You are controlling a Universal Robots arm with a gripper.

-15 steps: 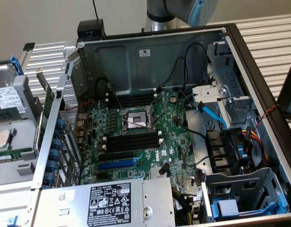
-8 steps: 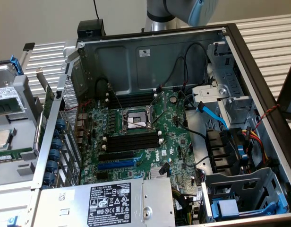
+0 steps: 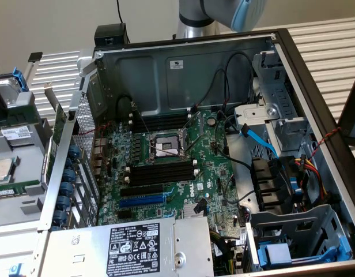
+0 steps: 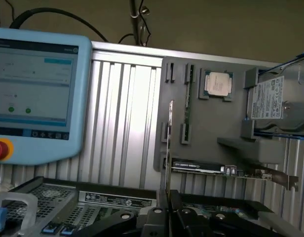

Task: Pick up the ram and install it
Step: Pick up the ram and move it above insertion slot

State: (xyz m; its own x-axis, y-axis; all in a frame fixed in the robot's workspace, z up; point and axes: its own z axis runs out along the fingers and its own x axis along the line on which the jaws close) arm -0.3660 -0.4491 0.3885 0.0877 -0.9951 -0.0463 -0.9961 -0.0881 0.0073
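holding the ram (image 4: 168,148) in the gripper (image 4: 168,213), pinched flat between the two fingers and seen from its thin edge. looks to be up high beside the open computer case (image 3: 183,63), near the gray holder (image 4: 206,128) with one more green stick (image 4: 187,103) in it. to carry it well: keep the squeeze firm but not hard, keep the stick straight and not tipped, go slow, stay off the blue cable (image 3: 259,140), and aim for the long black slots (image 3: 160,173), not the blue slot (image 3: 142,201).

Silver-grey arm tube (image 3: 192,20), light-blue joint cap (image 3: 246,14), seemingly matte-black tool (image 4: 168,210).
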